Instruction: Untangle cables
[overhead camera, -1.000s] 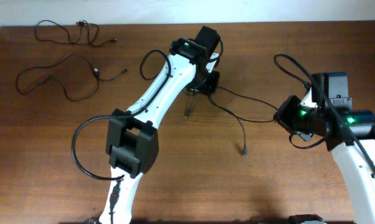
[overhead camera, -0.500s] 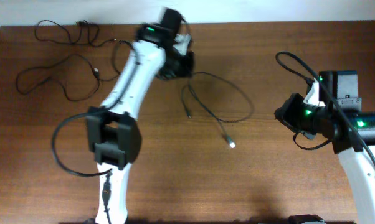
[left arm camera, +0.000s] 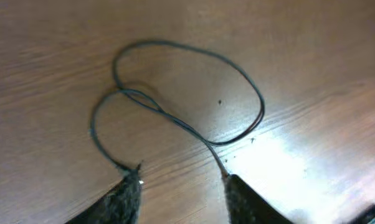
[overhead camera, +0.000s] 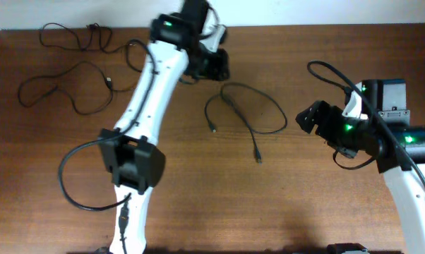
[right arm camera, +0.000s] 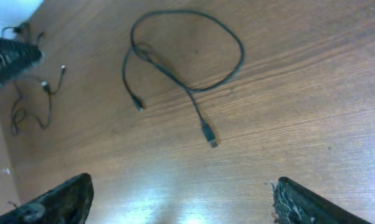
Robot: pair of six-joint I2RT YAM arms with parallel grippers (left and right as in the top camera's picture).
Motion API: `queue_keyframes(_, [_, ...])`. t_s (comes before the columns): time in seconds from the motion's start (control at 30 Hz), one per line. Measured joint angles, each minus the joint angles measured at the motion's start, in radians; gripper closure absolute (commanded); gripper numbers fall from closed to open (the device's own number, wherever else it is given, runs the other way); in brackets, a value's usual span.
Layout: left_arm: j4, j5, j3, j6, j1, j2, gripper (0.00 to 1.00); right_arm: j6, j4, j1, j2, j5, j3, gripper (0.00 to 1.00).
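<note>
Brown wood grain runs across the tabletop [overhead camera: 219, 212], and all three thin black cables lie flat on it, apart from one another. One cable [overhead camera: 92, 29] sits at the far left corner. A second cable [overhead camera: 108, 81] sprawls in wavy bends just in front of it. The third cable [overhead camera: 241, 121] lies in the middle, between the two arms. It forms one rounded loop, and its two tails cross and trail off to small plugs.

From overhead, the left fingers [overhead camera: 214, 67] hang over the far edge of that loop. In the left wrist view these fingers [left arm camera: 122, 199] stand apart with bare wood between them. The third cable [left arm camera: 175, 122] lies beyond their tips, one tail seeming to end just beside each tip. Neither tail touches a tip.

The right fingers [overhead camera: 308, 118] are just to the right of the loop, pointing toward it. In the right wrist view they [right arm camera: 50, 200] are spread wide and grip nothing. The third cable [right arm camera: 164, 70] lies well ahead of them, whole and in plain sight.
</note>
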Motion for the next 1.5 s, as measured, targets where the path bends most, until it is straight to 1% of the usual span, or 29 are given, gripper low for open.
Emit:
queue_keyframes(0.07, [-0.003, -0.060, 0.000, -0.014, -0.045, 0.032, 0.50, 0.002, 0.013, 0.000, 0.058, 0.045, 0.003, 0.02])
queue_keyframes(0.1, [-0.008, -0.084, -0.003, -0.020, -0.068, 0.070, 0.44, 0.001, 0.018, 0.000, 0.093, 0.060, 0.003, 0.02])
queue_keyframes(0.17, [-0.013, -0.106, -0.013, -0.029, -0.068, 0.110, 0.44, 0.002, 0.043, -0.001, 0.180, 0.074, 0.003, 0.01])
queue_keyframes(0.2, [-0.016, -0.116, -0.013, -0.032, -0.059, 0.120, 0.32, 0.001, 0.061, -0.001, 0.233, 0.076, 0.003, 0.05])
queue_keyframes(0.23, [-0.016, -0.124, -0.014, -0.042, -0.040, 0.124, 0.09, 0.002, 0.078, -0.001, 0.300, 0.074, 0.003, 0.16])
queue_keyframes(0.27, [-0.019, -0.132, -0.014, -0.049, -0.015, 0.124, 0.00, 0.002, 0.106, 0.000, 0.369, 0.053, 0.003, 0.27])
queue_keyframes(0.3, [-0.019, -0.132, -0.014, -0.053, 0.001, 0.124, 0.01, 0.005, 0.126, 0.002, 0.406, 0.042, 0.003, 0.32])
queue_keyframes(0.37, [-0.041, -0.138, -0.014, -0.061, 0.042, 0.124, 0.01, 0.000, 0.172, 0.018, 0.509, 0.023, 0.003, 0.37])
queue_keyframes(0.43, [-0.051, -0.143, -0.014, -0.062, 0.084, 0.124, 0.01, 0.018, 0.237, 0.051, 0.593, 0.024, 0.004, 0.38])
queue_keyframes(0.53, [-0.051, -0.143, -0.014, -0.062, 0.097, 0.124, 0.01, 0.083, 0.278, 0.112, 0.673, 0.112, 0.003, 0.41])
queue_keyframes(0.77, [-0.045, -0.165, -0.014, -0.061, 0.095, 0.124, 0.01, 0.132, 0.306, 0.204, 0.684, 0.340, 0.003, 0.41])
queue_keyframes(0.97, [-0.045, -0.165, -0.014, -0.061, 0.095, 0.124, 0.01, 0.142, 0.339, 0.206, 0.687, 0.386, -0.005, 0.46])
queue_keyframes(1.03, [-0.045, -0.165, -0.014, -0.061, 0.095, 0.124, 0.01, 0.143, 0.355, 0.206, 0.687, 0.388, -0.015, 0.52])
queue_keyframes(1.23, [-0.045, -0.165, -0.014, -0.061, 0.095, 0.124, 0.01, 0.143, 0.377, 0.206, 0.728, 0.402, -0.015, 0.53])
queue_keyframes(1.27, [-0.045, -0.166, -0.014, -0.061, 0.095, 0.124, 0.01, 0.144, 0.377, 0.206, 0.730, 0.406, -0.014, 0.61])
queue_keyframes(1.3, [-0.045, -0.165, -0.014, -0.061, 0.095, 0.124, 0.01, 0.144, 0.377, 0.206, 0.730, 0.407, -0.014, 0.72])
queue_keyframes(1.33, [-0.045, -0.165, -0.014, -0.061, 0.095, 0.124, 0.01, 0.143, 0.377, 0.206, 0.731, 0.410, -0.014, 0.85])
queue_keyframes(1.37, [-0.045, -0.166, -0.014, -0.061, 0.095, 0.124, 0.01, 0.146, 0.377, 0.206, 0.731, 0.412, -0.014, 0.93])
queue_keyframes(1.4, [-0.046, -0.166, -0.014, -0.061, 0.095, 0.124, 0.01, 0.147, 0.377, 0.206, 0.732, 0.414, -0.014, 0.96])
queue_keyframes(1.5, [-0.045, -0.166, -0.014, -0.061, 0.095, 0.124, 0.01, 0.148, 0.373, 0.206, 0.732, 0.402, -0.010, 0.96])
